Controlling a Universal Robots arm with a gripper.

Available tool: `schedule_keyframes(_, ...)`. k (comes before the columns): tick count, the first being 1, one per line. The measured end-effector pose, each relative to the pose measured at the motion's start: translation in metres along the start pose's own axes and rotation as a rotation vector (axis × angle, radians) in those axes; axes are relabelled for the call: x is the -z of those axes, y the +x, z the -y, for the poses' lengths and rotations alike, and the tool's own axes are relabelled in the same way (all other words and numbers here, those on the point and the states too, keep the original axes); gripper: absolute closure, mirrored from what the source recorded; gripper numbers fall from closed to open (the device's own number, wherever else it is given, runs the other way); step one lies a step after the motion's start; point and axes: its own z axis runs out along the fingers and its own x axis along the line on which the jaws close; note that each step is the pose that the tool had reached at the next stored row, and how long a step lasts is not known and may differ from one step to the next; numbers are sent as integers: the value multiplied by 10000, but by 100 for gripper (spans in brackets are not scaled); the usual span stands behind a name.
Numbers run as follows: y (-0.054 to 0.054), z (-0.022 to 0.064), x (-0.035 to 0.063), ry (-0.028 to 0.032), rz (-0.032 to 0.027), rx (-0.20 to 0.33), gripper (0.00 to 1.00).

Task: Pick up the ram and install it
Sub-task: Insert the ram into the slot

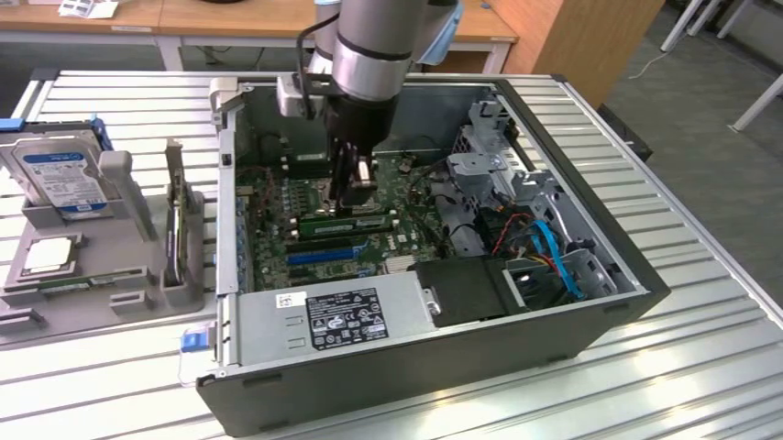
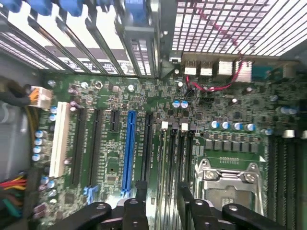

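The gripper (image 2: 160,191) stands inside the open computer case (image 1: 588,321), low over the motherboard (image 2: 230,139), with its two fingers apart and nothing clamped between them. Directly beneath it, in the exterior view, the ram (image 1: 347,222) lies seated lengthwise in a memory slot, green edge up, just below the fingertips. In my judgement the module is released but its seating cannot be confirmed; whether the end latches have closed is too small to tell. Risk one: a stick only half pressed home could sit tilted and lift or bend contacts if a finger brushes it on any move. Risk two: the fingers stand close to the CPU socket (image 2: 230,184) and neighbouring slots, so a sideways drift could strike them. Further off, on the grey fixture tray (image 1: 73,302) outside the case, the hard drive (image 1: 59,174) and the expansion card (image 1: 179,215) stand clear.
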Motion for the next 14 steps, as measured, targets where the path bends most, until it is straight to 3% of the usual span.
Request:
schedule_keyframes(5, 1, -2, 21, 1, 1, 0, 63)
schedule_keyframes(10, 1, -2, 22, 1, 0, 0, 87)
schedule_keyframes(14, 1, -2, 21, 19, 1, 1, 89)
